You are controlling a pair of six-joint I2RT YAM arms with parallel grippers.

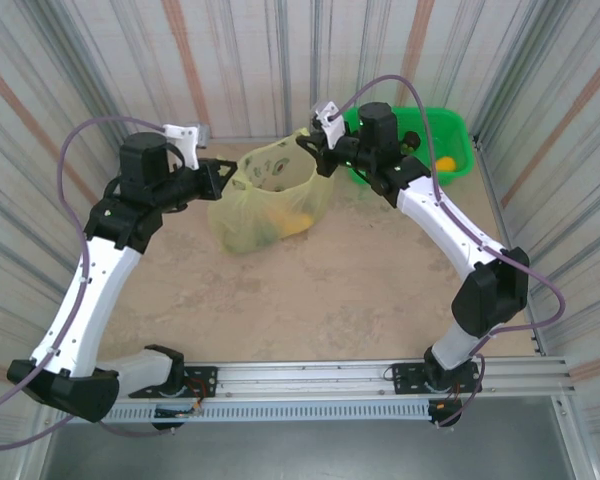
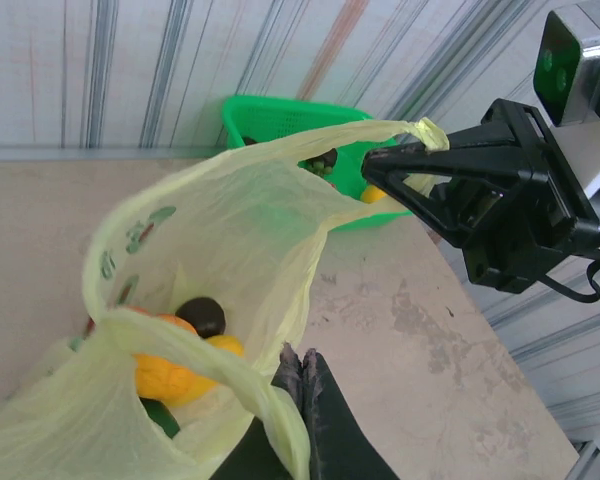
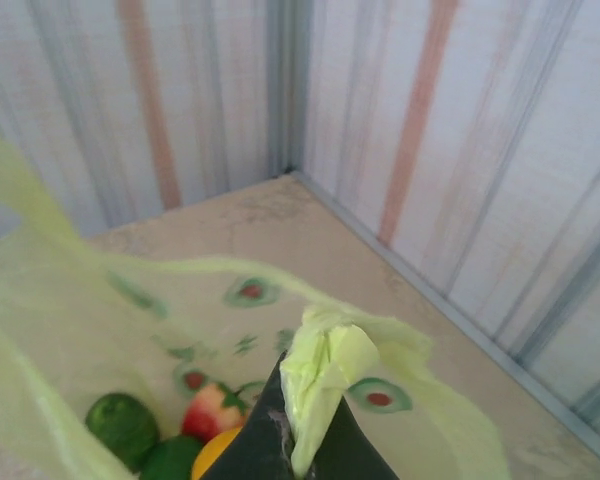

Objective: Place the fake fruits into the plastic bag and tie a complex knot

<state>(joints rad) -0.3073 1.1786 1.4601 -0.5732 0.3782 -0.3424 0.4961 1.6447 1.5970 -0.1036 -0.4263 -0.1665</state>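
Several fruits [image 2: 165, 378] are lying at the bottom of the bag [image 1: 265, 195]. In the top view the bag is standing on the table [image 1: 360, 290], toward 12 o'clock from the table's middle. Through the open mouth, the left wrist view is showing an orange piece, a yellow piece touching it, and a dark round one [image 2: 200, 317] resting on top. The right wrist view is showing two green pieces [image 3: 125, 425] lying beside a red one [image 3: 212, 410]. The film is hanging slack and translucent, with small avocado prints showing on its wall.

Two grippers are holding the mouth stretched open. The left gripper [image 1: 223, 178] is gripping the rim at the bag's 9 o'clock side, with its jaws pressed together and the film pinched between them. The right gripper [image 1: 318, 150] is gripping at the bag's 2 o'clock side. Its jaws are clamping a bunched handle loop [image 3: 325, 365], which is standing taut and higher than the rest of the rim.

One green basket [image 1: 450, 128] is sitting at 2 o'clock from the bag, in the far right corner, just beyond the right gripper and apart from the bag. A yellow fruit [image 1: 445, 163] is lying in it, along with dark items too small to identify. Corrugated walls [image 1: 80, 80] are enclosing the table on three sides.
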